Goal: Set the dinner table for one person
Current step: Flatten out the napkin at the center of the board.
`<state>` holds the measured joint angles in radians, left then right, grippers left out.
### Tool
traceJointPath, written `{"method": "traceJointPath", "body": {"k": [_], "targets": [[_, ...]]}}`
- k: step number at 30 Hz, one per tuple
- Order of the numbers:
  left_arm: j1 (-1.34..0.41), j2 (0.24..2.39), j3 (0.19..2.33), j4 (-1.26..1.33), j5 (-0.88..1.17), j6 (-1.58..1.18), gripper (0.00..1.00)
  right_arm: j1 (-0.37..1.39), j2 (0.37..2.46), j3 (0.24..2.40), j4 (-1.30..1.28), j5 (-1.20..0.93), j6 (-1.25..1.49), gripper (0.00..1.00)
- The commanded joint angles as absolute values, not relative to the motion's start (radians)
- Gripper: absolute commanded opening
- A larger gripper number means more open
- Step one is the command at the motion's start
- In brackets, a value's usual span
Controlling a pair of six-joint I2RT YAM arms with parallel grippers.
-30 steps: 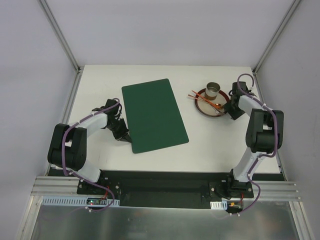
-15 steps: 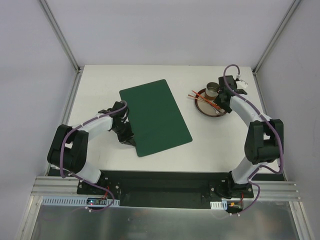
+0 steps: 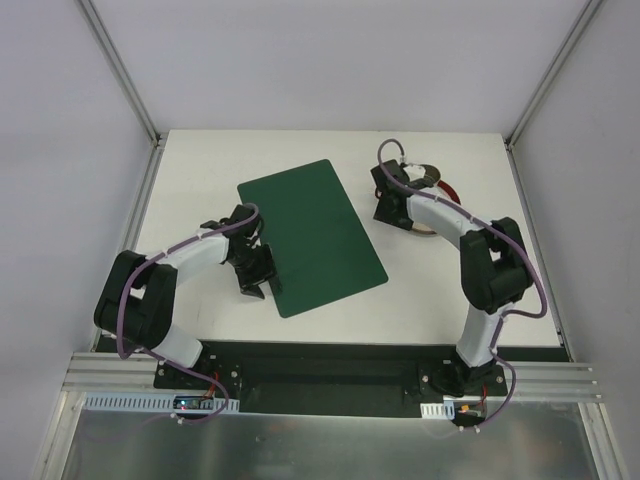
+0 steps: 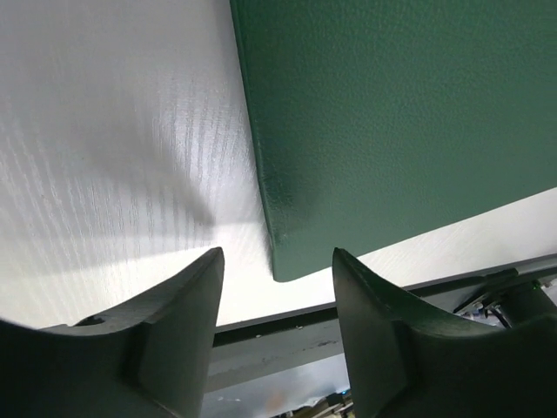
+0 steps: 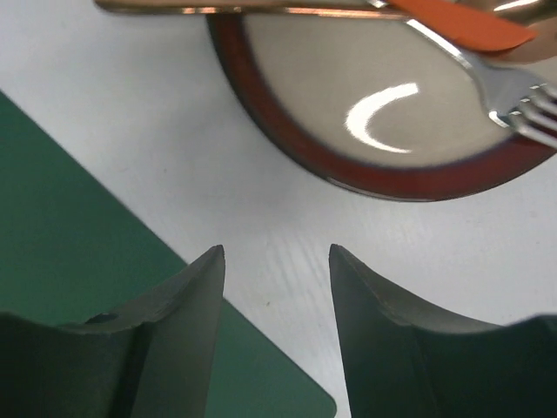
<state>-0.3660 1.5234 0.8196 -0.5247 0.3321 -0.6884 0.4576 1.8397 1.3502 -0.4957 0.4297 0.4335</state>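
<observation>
Top and wrist views. The white bench (image 3: 200, 170) fills the frame between the aluminium posts. A green mat (image 3: 312, 235) lies tilted on it, a little left of the middle.

Left gripper (image 3: 255, 272) is at the mat's near left corner. In its wrist view (image 4: 277, 261) the jaws stand partly open and grip nothing. The mat corner (image 4: 287, 261) shows in the gap between the fingers (image 4: 174, 322), and whether they touch it cannot be told.

Right gripper (image 3: 385, 205) is over bare bench between the mat's far right edge and a red-rimmed plate (image 5: 383, 181) toward the far right corner. Its jaws (image 5: 277, 257) are also partly open and empty. A fork (image 5: 522, 104) and an orange-handled utensil (image 5: 461, 22) lie on the plate.
</observation>
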Motion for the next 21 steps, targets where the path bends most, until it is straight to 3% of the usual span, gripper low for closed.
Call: {"method": "traceJointPath", "body": {"k": [1,21], "targets": [[-0.371,1.447,0.818,-0.555,0.305,-0.672,0.56,0.511,1.871,1.425,-0.540,0.429,0.436,0.54],[-0.371,1.410,0.925,-0.623,0.259,-0.617,0.58,0.558,1.904,1.385,-0.511,0.368,0.434,0.49]]}}
